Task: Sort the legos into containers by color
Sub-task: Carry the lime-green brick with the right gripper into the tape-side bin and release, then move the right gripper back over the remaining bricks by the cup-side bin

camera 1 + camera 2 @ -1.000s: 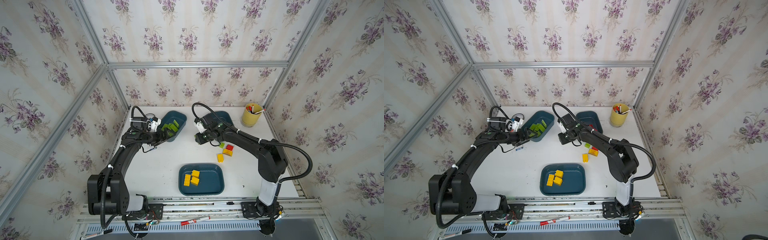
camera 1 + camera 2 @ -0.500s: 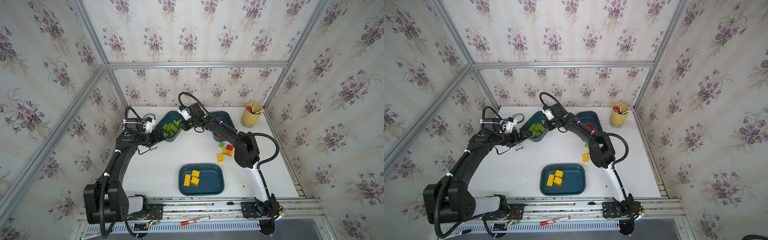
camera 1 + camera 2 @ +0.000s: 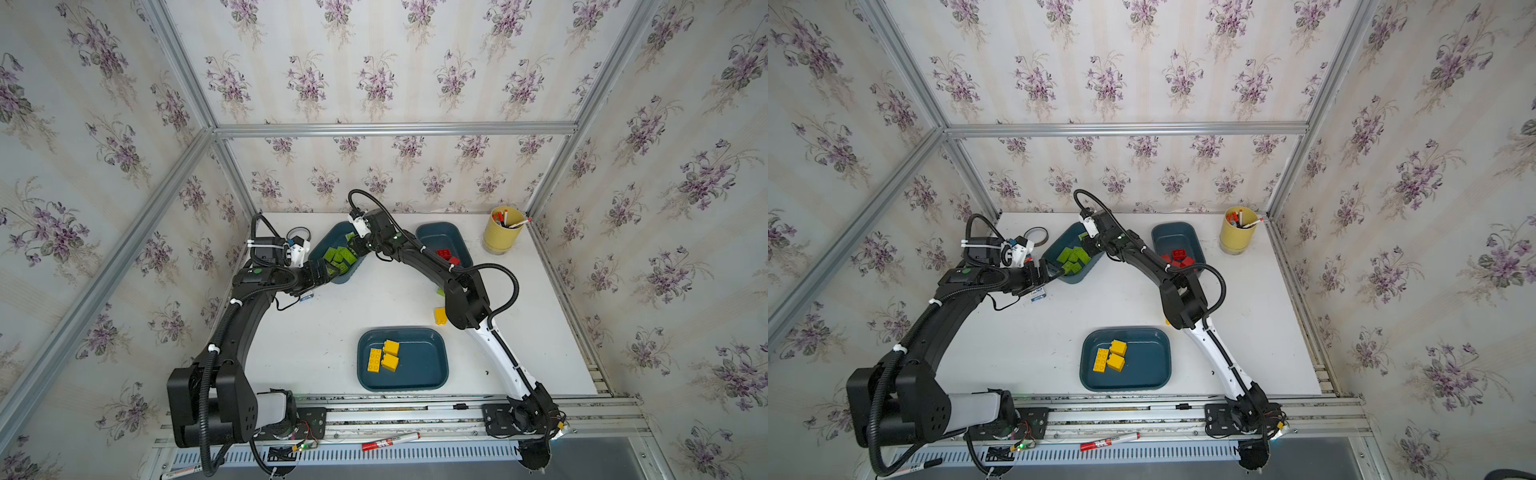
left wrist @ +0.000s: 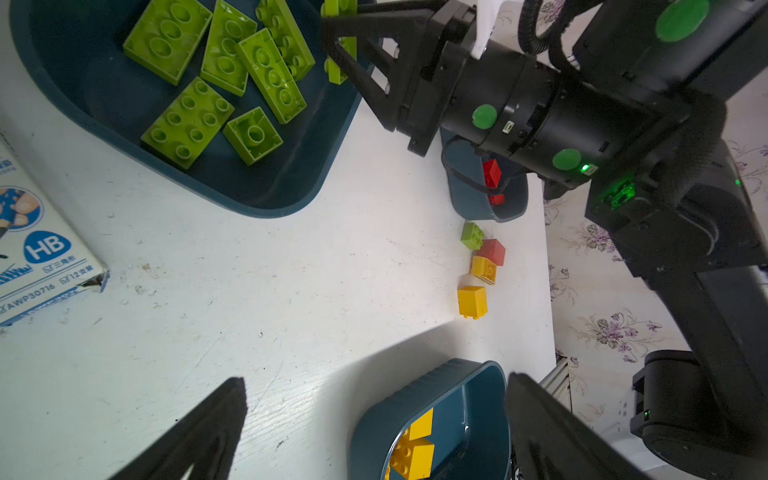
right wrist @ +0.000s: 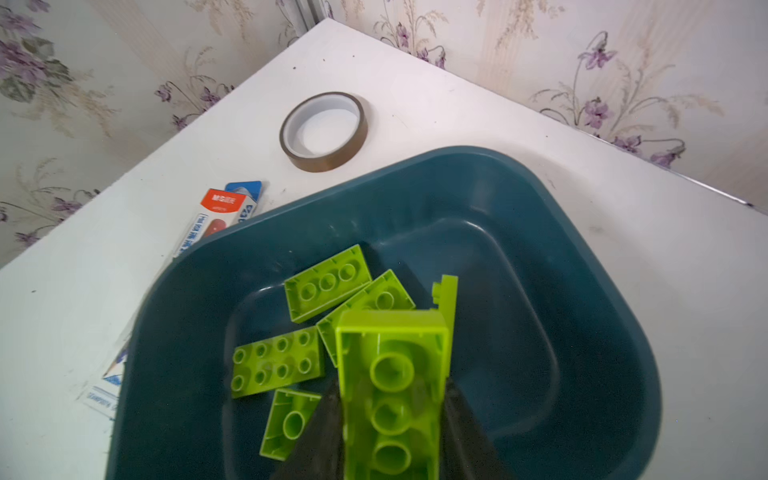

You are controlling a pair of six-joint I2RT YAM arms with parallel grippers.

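Observation:
My right gripper point(image 5: 392, 399) is shut on an oblong lime green lego point(image 5: 392, 365), held hollow side up above the back left container point(image 5: 582, 232), where several green legos point(image 5: 328, 282) lie. In both top views it hangs over that container point(image 3: 332, 237) point(image 3: 1059, 249). My left gripper point(image 4: 376, 378) stands open and empty at the container's front corner point(image 3: 328, 272). A front container point(image 3: 419, 365) holds three yellow legos point(image 3: 384, 355). A back container point(image 3: 440, 237) holds red legos point(image 3: 445, 253). Loose green point(image 4: 471, 235), red point(image 4: 492, 251) and two yellow legos point(image 4: 472, 301) lie on the table, partly hidden by the right arm from above.
A pale yellow cup of pens point(image 3: 502, 235) stands in the back right corner. A tape roll point(image 5: 324, 131) and a small carton point(image 5: 224, 208) lie to the left of the green container. A pencil box point(image 4: 37, 257) lies by my left gripper. A red marker point(image 3: 390, 441) rests on the front rail.
My right arm has swung from beside the loose legos across to the back left container, carrying the green lego. My left gripper has drawn back a little toward that container's front corner, still open.

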